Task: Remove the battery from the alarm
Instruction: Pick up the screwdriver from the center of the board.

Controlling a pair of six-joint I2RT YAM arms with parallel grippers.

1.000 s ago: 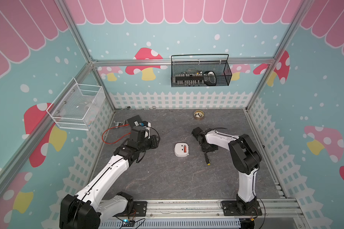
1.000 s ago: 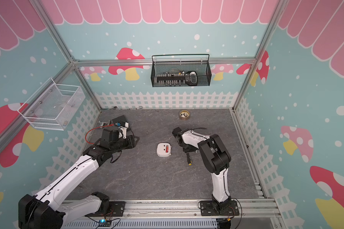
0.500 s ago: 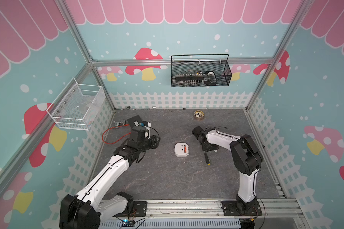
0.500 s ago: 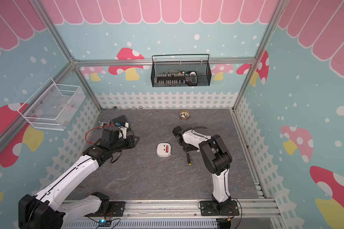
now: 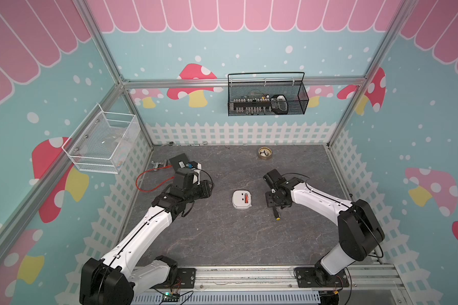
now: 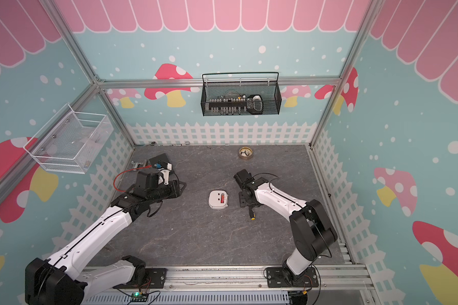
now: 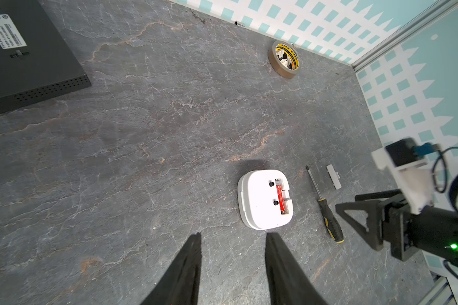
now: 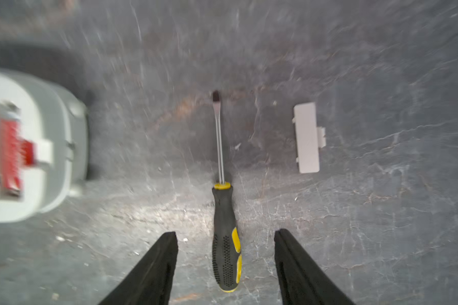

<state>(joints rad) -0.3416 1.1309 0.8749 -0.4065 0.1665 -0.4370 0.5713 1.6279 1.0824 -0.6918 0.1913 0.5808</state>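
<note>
**Holdings, listed outward from the grippers**

1. Right gripper (image 8: pixel 225 232): jaws spread wide, holding nothing.
2. Screwdriver (image 8: pixel 224 211): flat on the table (image 8: pixel 381 237). Its black-and-yellow handle lies between the right fingers and touches neither; the shaft points straight ahead of them.
3. Battery cover (image 8: pixel 307 137): small white panel, loose on the table. It lies ahead of the right gripper, beside the shaft but apart from it, on the side away from the alarm.
4. Alarm (image 8: pixel 32 148): face down, ahead of the right gripper on the shaft's other side; blurred in the right wrist view.
5. Battery (image 7: pixel 280 196): red, seated in the uncovered recess in the alarm's back.
6. Left gripper (image 7: pixel 233 235): jaws apart and empty, with the alarm well away from the tips, not touched.
7. Tape roll (image 7: pixel 284 59): well beyond the alarm, near the back fence.

**Step, as judged:** the compartment is open and extraction has not begun.

**Next move calls for:** lifting one end of the battery out of its contacts, by fingertip or blade, while the light alarm is kept from sliding.
</note>
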